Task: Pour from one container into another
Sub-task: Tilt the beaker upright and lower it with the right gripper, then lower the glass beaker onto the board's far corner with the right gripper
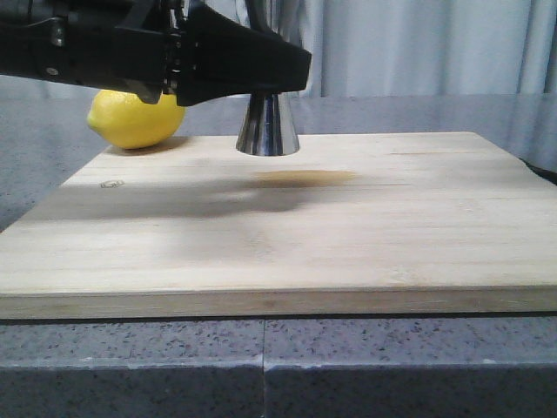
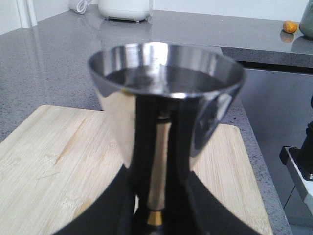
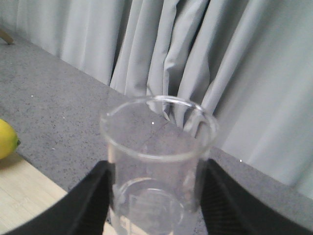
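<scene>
With my left gripper (image 2: pixel 156 215) clamped on the jigger (image 1: pixel 268 126) at the board's far edge and my right gripper (image 3: pixel 154 196) grasping the beaker (image 3: pixel 157 161) aloft, I'd tip slowly, lip over cup.

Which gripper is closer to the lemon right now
Left, as far as the views show. In the front view the left gripper grips the steel jigger just beside the lemon. The right gripper holds the glass beaker, lemon at the view's edge.
</scene>
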Motion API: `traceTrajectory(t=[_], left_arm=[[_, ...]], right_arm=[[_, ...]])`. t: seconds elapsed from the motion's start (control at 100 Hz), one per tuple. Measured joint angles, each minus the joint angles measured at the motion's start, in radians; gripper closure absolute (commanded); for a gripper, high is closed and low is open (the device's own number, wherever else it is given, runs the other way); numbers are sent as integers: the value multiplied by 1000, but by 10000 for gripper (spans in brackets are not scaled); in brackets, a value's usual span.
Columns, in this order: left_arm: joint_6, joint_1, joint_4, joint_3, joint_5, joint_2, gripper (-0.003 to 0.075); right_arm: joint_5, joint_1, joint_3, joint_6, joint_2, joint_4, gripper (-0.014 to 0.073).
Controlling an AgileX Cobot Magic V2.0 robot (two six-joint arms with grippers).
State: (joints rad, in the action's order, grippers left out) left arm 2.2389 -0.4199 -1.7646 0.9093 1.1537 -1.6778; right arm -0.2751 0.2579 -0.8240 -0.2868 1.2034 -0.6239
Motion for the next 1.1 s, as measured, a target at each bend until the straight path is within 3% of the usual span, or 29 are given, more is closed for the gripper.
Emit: traceTrajectory(t=[0.39,1.1], left_arm=[[0,0,0,0,0,0,739],[0,0,0,0,0,0,739]], right_arm=[[-183,-131,134,-2,63,81,357],[-387,-135,232,-2,243,85,357]])
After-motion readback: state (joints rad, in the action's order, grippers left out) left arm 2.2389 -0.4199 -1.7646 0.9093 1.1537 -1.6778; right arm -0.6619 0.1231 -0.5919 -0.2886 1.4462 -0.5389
